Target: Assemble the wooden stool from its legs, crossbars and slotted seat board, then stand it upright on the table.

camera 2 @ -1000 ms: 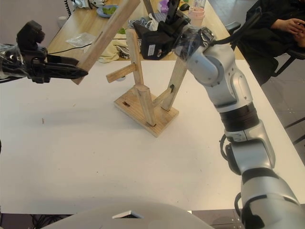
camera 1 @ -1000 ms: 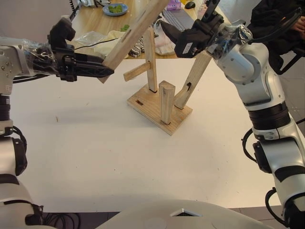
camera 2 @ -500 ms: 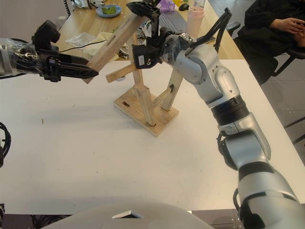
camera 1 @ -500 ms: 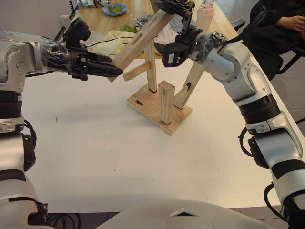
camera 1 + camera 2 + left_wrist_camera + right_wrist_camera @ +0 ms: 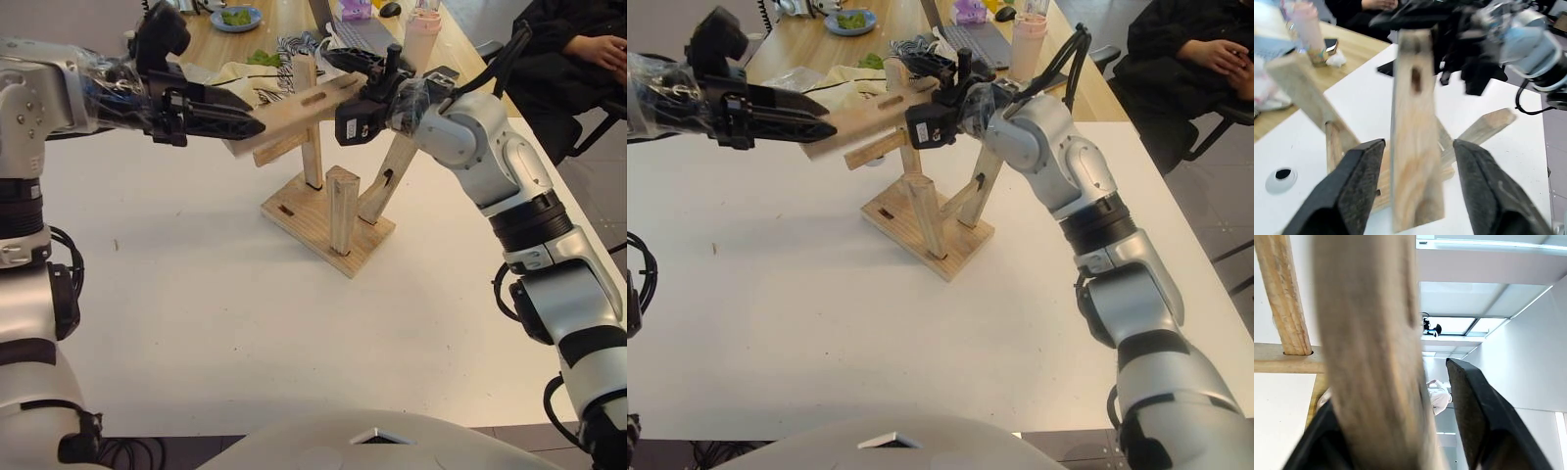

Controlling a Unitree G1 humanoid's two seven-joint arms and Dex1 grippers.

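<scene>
The slotted seat board lies flat on the white table. Three legs stand up from it, and a short crossbar sticks out of the far leg. A fourth leg hangs almost level above them. My left gripper is opening around its left end; in the left wrist view the leg runs away between the fingers. My right gripper straddles the other end, open, with a gap beside one finger.
Behind the white table stands a wooden desk with a laptop, a pink-lidded cup, a blue plate and cloths. A person sits at the back right. The near half of the white table has free room.
The held leg has swung from a steep slant to nearly level. My right gripper came from beside it onto its far end. My left gripper rose and moved right.
</scene>
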